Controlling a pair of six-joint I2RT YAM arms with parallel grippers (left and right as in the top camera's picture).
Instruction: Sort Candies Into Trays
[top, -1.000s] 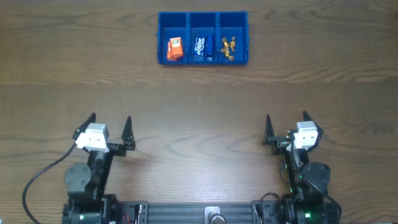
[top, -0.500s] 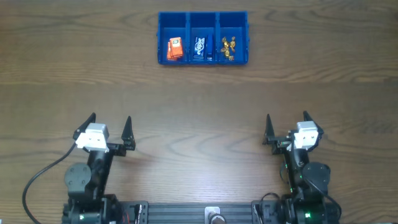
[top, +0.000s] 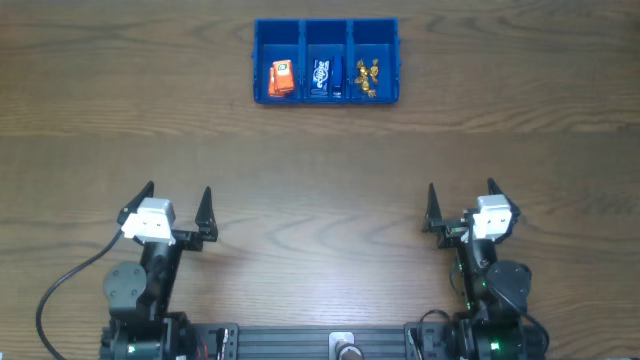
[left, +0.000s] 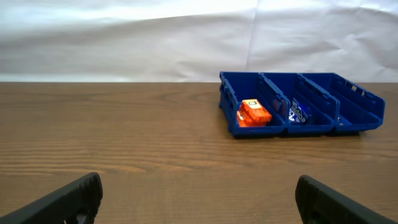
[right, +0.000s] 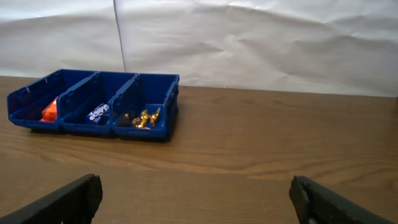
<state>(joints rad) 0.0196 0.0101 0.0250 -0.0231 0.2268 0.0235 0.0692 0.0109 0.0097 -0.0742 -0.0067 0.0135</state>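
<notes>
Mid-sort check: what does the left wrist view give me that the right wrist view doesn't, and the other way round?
Left wrist view: the orange wrapped candy in full, in the nearest end compartment, plus the open left end effector. Right wrist view: the gold foil candies in the opposite end compartment, plus the open right end effector; the orange candy is just a sliver there. Both: the blue three-compartment plastic tray, the blue wrapped candy in its middle compartment, and the brown wooden table.
</notes>
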